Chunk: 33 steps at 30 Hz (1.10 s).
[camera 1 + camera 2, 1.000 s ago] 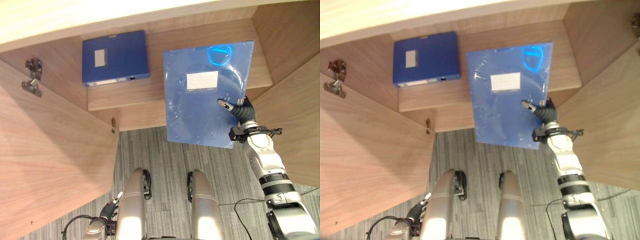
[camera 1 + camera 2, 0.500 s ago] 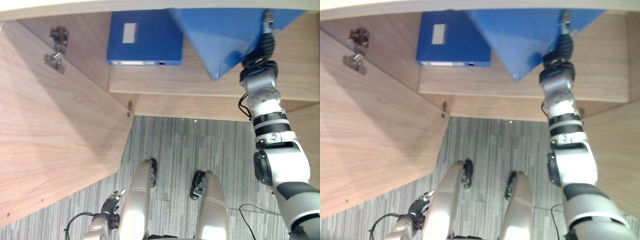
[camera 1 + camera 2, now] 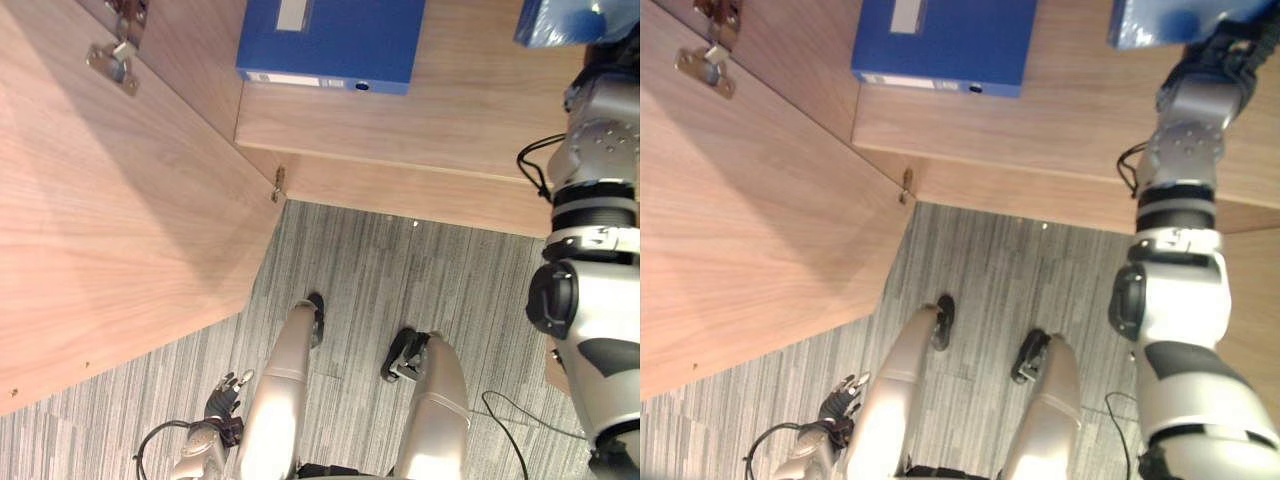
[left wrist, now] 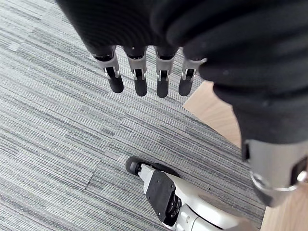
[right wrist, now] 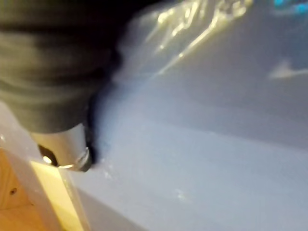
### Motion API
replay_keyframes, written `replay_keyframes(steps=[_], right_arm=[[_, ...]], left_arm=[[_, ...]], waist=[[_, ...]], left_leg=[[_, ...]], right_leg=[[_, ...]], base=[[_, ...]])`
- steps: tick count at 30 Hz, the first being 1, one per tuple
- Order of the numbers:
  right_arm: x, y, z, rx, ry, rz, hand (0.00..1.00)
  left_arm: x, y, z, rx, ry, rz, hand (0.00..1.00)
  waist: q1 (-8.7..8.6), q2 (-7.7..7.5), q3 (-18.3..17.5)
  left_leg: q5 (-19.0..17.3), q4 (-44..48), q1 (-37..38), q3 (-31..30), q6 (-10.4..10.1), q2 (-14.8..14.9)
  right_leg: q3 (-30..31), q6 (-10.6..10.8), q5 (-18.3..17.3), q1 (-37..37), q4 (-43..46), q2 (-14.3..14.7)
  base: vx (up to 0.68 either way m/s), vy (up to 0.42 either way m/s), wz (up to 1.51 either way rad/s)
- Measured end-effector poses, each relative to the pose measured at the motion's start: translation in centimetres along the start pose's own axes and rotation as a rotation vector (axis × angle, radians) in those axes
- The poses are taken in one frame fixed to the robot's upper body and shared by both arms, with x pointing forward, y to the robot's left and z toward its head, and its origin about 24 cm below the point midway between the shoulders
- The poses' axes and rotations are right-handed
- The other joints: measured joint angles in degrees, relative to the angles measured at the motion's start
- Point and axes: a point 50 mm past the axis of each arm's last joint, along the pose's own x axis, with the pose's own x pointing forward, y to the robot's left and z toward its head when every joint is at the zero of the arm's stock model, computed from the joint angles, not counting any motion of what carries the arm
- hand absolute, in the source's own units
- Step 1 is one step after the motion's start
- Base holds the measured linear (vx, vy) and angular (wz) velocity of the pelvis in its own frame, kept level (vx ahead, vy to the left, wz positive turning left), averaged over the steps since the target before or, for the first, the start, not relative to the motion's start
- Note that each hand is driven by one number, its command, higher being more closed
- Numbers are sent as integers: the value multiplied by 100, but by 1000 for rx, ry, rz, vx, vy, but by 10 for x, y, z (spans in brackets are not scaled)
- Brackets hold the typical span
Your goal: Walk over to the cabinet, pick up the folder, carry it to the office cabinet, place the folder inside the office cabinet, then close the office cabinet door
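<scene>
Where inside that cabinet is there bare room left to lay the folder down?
The shelf is bare wood between the blue box file and the folder, and along its front edge. The box file fills the left end; the folder and right hand crowd the right.

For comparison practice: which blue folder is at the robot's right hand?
The glossy lighter folder at the right hand; the darker box file lies apart.

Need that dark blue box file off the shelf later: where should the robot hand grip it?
Probably the spine edge, approached from the open front. The box file lies flat on the shelf with its spine facing outward, close to the shelf's front edge.
</scene>
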Motion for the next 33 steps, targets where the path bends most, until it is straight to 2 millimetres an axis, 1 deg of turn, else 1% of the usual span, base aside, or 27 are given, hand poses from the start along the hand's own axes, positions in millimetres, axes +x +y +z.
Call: replay_keyframes(steps=[1, 3, 4, 5, 9, 10, 14, 15, 17, 20, 23, 24, 26, 27, 29, 30, 31, 33], right_arm=[[2, -1, 6, -22, -17, -26, 100], [3, -5, 8, -42, -23, -60, 100], [4, -8, 7, -54, -17, -91, 0], [4, -10, 6, -60, -13, -121, 0], [5, -13, 3, -85, -1, -164, 0], [5, -13, 5, -86, -5, -169, 0], [7, -10, 13, -90, -30, -163, 0], [8, -8, 20, -99, -48, -153, 0], [9, -5, 24, -123, -58, -139, 0], [9, -4, 23, -156, -50, -121, 0], [8, -3, 13, -248, -4, -86, 0], [7, -4, 9, -294, 15, -74, 0], [6, -9, -2, -475, 80, -37, 0], [6, -11, -5, -522, 100, -28, 0], [3, -18, -17, -663, 175, 4, 0], [1, -24, -24, -763, 220, 28, 0], [1, -26, -26, -809, 239, 37, 0], [-1, -36, -31, -992, 294, 66, 0]], left_arm=[[0, -1, 0, -10, -1, 1, 0], [0, -2, 0, -13, -3, 4, 0], [0, -2, 0, -15, -4, 7, 0], [0, -3, -1, -14, -3, 9, 0], [0, -6, -3, -9, 2, 6, 0], [0, -8, -3, -13, 4, 7, 0], [-1, -8, -4, -13, 6, 11, 0], [-1, -8, -4, -13, 7, 14, 0], [-1, -7, -4, -13, 6, 14, 0], [-1, -7, -4, -17, 8, 16, 0], [-1, -7, -5, -20, 11, 17, 0], [-1, -6, -5, -19, 12, 18, 0], [-1, -6, -4, -18, 11, 18, 0], [-1, -6, -4, -18, 11, 17, 0], [-1, -6, -5, -27, 12, 18, 0], [-1, -5, -5, -38, 13, 19, 0], [-1, -5, -5, -42, 13, 19, 0], [-2, -4, -6, -47, 16, 20, 0]], waist=[[3, 3, 2], [10, 6, 3], [8, 6, 5], [4, 6, 7], [3, 32, 30], [3, 75, 59], [-6, 87, 65], [-8, 87, 65], [-17, 87, 65], [-44, 89, 65], [-63, 90, 66], [-65, 90, 66], [-60, 90, 66], [-56, 90, 66], [-43, 90, 66], [-36, 90, 66], [-34, 90, 66], [-33, 90, 66]], left_leg=[[59, -4, -89, -68, -35, -73], [111, -10, -196, -136, -66, -113], [163, -25, -283, -180, -95, -157], [208, -30, -381, -201, -111, -207], [299, -11, -644, -240, -160, -254], [305, 11, -683, -263, -167, -260], [328, 5, -741, -255, -177, -261], [332, 2, -740, -250, -174, -261], [335, 1, -739, -244, -169, -261], [343, -18, -724, -228, -167, -260], [354, -44, -704, -224, -178, -253], [358, -54, -695, -222, -182, -249], [386, -108, -670, -213, -193, -245], [392, -123, -660, -213, -196, -245], [396, -148, -619, -204, -201, -235], [400, -167, -589, -198, -208, -227], [403, -175, -582, -199, -212, -227], [412, -220, -545, -195, -203, -213]], right_leg=[[-70, -21, -86, -51, 77, -66], [-121, -27, -125, -128, 138, -87], [-152, -52, -148, -214, 192, -126], [-155, -65, -170, -326, 279, -183], [-157, -72, -178, -630, 454, -248], [-158, -72, -179, -656, 488, -248], [-146, -71, -179, -738, 510, -254], [-143, -71, -179, -740, 510, -256], [-138, -71, -179, -741, 508, -257], [-128, -71, -179, -741, 502, -261], [-124, -72, -178, -740, 493, -257], [-124, -72, -178, -740, 490, -256], [-124, -74, -176, -737, 468, -256], [-124, -75, -176, -732, 462, -257], [-120, -75, -176, -712, 462, -256], [-120, -75, -176, -692, 460, -255], [-121, -75, -176, -687, 457, -254], [-147, -127, -148, -636, 389, -249]], base=[[-67, -52, 39], [-68, -55, 32], [-69, -46, 32], [-55, -32, 27], [-41, -22, 15], [-28, -8, 6], [-8, -1, 1], [0, 0, 0], [0, 0, 0], [0, 0, 0], [0, 0, 0], [0, 0, 0], [0, 0, 0], [0, 0, 0], [5, -4, -2], [0, 0, 0], [0, 0, 0], [0, 0, 0]])
